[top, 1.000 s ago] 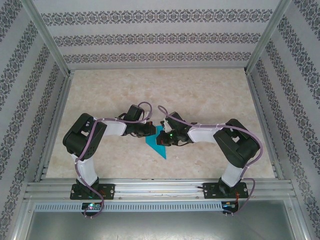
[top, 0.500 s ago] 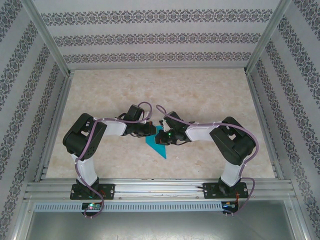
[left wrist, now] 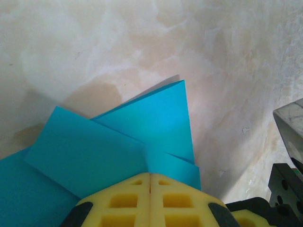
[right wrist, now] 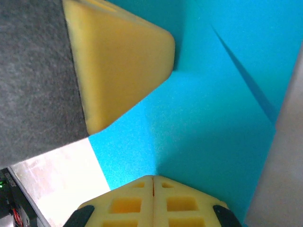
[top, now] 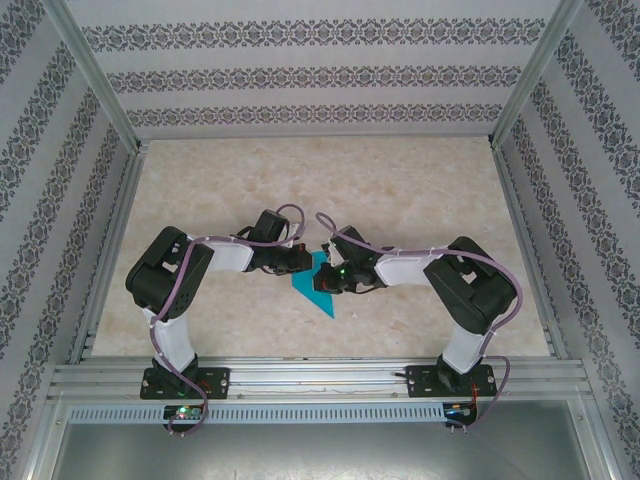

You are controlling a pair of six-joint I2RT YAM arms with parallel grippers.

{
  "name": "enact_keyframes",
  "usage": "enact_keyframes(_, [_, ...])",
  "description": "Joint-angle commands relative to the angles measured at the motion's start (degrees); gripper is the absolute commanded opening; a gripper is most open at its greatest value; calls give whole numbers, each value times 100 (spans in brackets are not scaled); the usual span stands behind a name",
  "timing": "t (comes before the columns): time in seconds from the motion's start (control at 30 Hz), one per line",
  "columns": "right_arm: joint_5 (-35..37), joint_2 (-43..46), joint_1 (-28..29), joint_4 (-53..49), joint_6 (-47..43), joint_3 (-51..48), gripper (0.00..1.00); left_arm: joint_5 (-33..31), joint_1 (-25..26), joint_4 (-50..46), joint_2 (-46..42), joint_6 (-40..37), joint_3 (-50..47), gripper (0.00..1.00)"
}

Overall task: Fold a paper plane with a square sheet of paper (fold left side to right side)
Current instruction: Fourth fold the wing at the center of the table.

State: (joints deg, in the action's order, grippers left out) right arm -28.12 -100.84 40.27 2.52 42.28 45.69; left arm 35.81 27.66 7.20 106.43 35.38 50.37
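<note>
Your arms elbow inward over the counter (top: 400, 190). The left gripper (top: 298, 262) comes from 9 o'clock and the right gripper (top: 327, 272) from 3. Both are clenched, tips pressing the folded paper (top: 316, 293) at centre.

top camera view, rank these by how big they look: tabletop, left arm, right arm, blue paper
1. Beige marbled tabletop.
2. Black-and-white left arm and black-and-white right arm: they look alike, so not ranked.
3. Folded teal-blue paper sheet, partly covered by the arms.
</note>
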Motion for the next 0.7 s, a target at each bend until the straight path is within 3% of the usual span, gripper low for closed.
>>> enact_keyframes(0.0, [-128,112,145,-545,113,-283,0,-380,-23,-400,72,-101,-111,2])
enact_keyframes(0.67, [-84,538,341,-543,356,-951,0,-434,-85,-514,29,-171,-98,2])
